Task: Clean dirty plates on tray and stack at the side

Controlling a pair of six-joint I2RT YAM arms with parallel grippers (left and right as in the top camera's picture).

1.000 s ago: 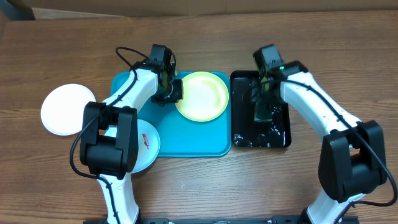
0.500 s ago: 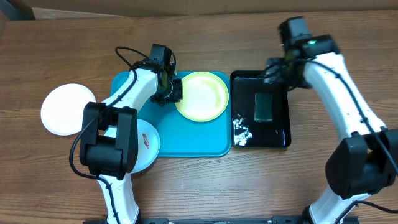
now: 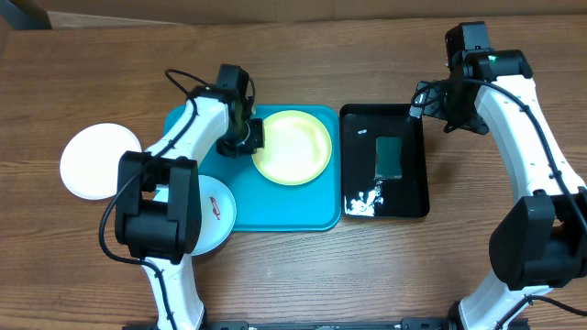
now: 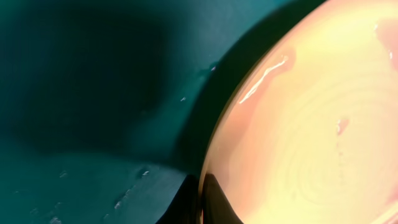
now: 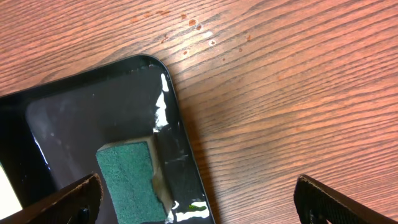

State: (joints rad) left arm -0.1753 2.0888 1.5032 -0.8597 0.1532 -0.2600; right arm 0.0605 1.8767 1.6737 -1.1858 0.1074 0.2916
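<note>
The yellow-green plate (image 3: pixel 292 147) lies on the turquoise tray (image 3: pixel 275 206); my left gripper (image 3: pixel 246 137) is shut on its left rim, the fingers pinching the edge in the left wrist view (image 4: pixel 205 202). The pale blue plate (image 3: pixel 220 206) with a red smear sits at the tray's lower left corner, half under the left arm. The white plate (image 3: pixel 92 160) lies on the table left of the tray. My right gripper (image 3: pixel 449 105) is open and empty, above the table right of the black tray (image 3: pixel 411 197), its fingertips (image 5: pixel 81 193) wide apart.
The green sponge (image 3: pixel 388 158) lies in the glossy black tray, also seen in the right wrist view (image 5: pixel 127 177). Small reddish spots (image 5: pixel 193 25) mark the wood beyond the black tray's corner.
My right gripper let go of the sponge, left it in the black tray, rose and swung to the upper right. The left gripper pulled the yellow-green plate slightly left and down.
</note>
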